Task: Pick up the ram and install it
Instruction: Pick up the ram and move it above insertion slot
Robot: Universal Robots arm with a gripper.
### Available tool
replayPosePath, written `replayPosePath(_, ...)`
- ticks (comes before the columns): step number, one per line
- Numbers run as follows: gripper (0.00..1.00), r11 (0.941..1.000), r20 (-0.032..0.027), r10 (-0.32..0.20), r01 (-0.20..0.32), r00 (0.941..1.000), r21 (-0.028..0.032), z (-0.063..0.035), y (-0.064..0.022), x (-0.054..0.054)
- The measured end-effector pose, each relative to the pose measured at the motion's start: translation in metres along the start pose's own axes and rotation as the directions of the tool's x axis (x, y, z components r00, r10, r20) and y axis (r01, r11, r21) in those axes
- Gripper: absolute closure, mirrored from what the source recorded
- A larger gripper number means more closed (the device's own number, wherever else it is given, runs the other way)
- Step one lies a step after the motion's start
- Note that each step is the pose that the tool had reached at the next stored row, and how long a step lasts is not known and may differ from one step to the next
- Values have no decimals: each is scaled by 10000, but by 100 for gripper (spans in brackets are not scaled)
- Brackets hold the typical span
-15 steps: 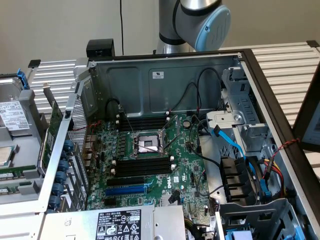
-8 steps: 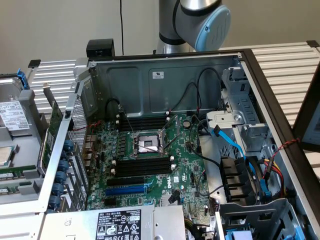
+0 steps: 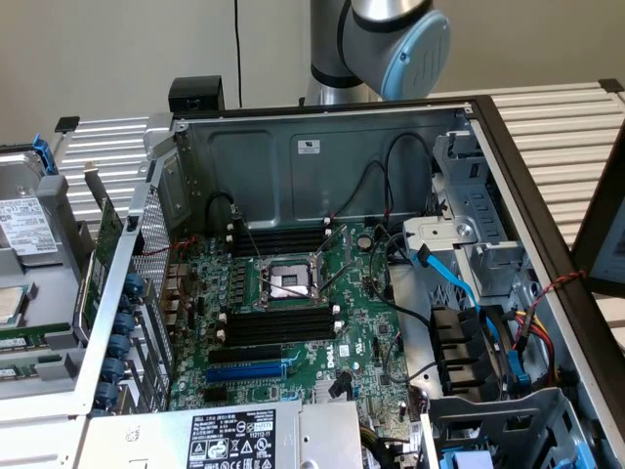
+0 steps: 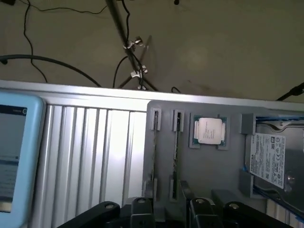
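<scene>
- Hovering over the grey tray (image 4: 228, 156), the pincer (image 4: 168, 213) carries nothing that you can see. Whether it is apart or together, you cannot tell.
- The ram (image 4: 175, 152) stands on edge in a tray slot just beside the processor chip (image 4: 209, 130), on the side away from the hard drive (image 4: 268, 159). It has not yet been lifted.
- A second slot (image 4: 153, 152) lies just past the ram from the chip and seems to hold another thin stick. If you come down off-line, you could close on the wrong stick or on the tray wall between them.
- With the chip this near, a wide approach on that side could knock or scrape it.
- The ram is thin and sits between end brackets. An off-centre or tilted grip would likely twist it, so it jams on the way out or slips.
- The motherboard (image 3: 293, 293) sits in the open case, well apart from the chip. Loose cables (image 3: 391, 322) run near its black slots (image 3: 278, 322).
- A stick carried crooked may snag those cables or meet a slot askew. Pressing then would strain the board rather than seat the ram.
</scene>
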State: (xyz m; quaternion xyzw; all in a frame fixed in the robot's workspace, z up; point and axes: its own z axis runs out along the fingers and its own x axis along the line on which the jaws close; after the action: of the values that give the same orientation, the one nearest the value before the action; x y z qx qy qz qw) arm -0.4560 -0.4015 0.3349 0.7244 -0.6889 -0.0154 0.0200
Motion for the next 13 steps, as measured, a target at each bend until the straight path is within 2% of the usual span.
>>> replayPosePath(1, 67, 9999, 7, 134, -134, 9999, 0, 18, -1, 0)
replayPosePath(2, 61, 9996, 14, 276, -276, 9996, -1, 37, -2, 1)
replayPosePath(7, 61, 9956, 46, 940, -940, 9956, -7, 127, -7, 0)
replayPosePath(10, 61, 9938, 55, 1113, -1113, 9938, -8, 181, -6, 1)
replayPosePath(12, 61, 9926, 62, 1213, -1213, 9926, 10, 214, -4, 0)
replayPosePath(13, 61, 9923, 65, 1238, -1239, 9923, 43, 223, -1, -1)
